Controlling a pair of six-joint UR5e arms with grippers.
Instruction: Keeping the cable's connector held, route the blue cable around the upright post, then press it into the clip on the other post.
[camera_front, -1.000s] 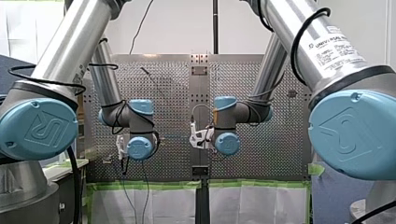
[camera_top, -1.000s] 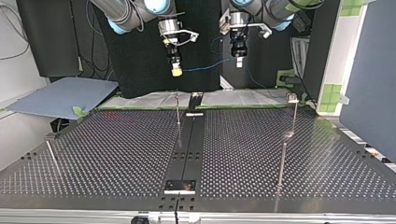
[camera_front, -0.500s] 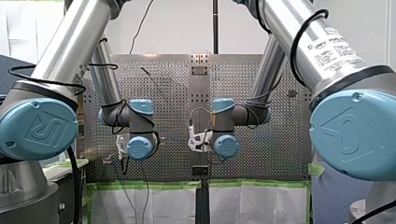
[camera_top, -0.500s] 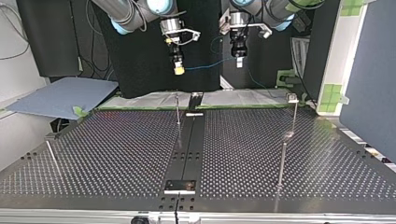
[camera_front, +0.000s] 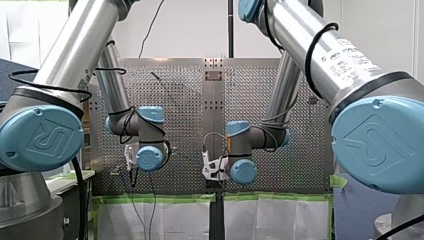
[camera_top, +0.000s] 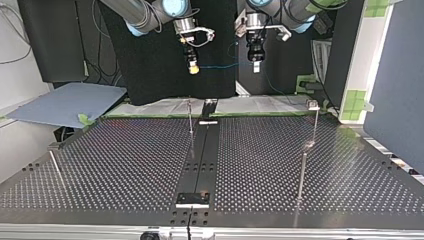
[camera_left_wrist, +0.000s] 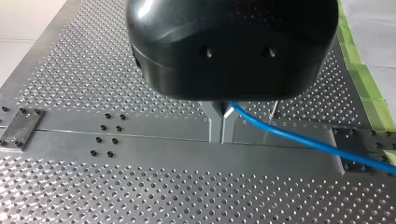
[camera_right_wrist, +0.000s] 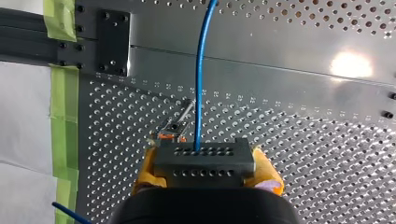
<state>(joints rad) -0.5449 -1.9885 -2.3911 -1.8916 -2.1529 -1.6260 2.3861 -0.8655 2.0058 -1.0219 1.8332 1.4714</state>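
The blue cable hangs stretched between my two grippers, high above the table. In the right wrist view my right gripper has its yellow pads shut on the dark grey connector, and the cable runs straight out ahead of it. My left gripper has its metal fingers shut on the cable, which trails off to one side. In the top view my right gripper is at the left and my left gripper at the right. A thin upright post stands below them.
A post with a clip on top stands at the top view's right, with a second post nearer the camera. A leaning rod is at the left. Under my right gripper shows a thin post. Green tape edges the perforated table.
My right arm has carried the connector towards my left gripper and higher in the top view, lower in the front view. The left arm has stayed still.
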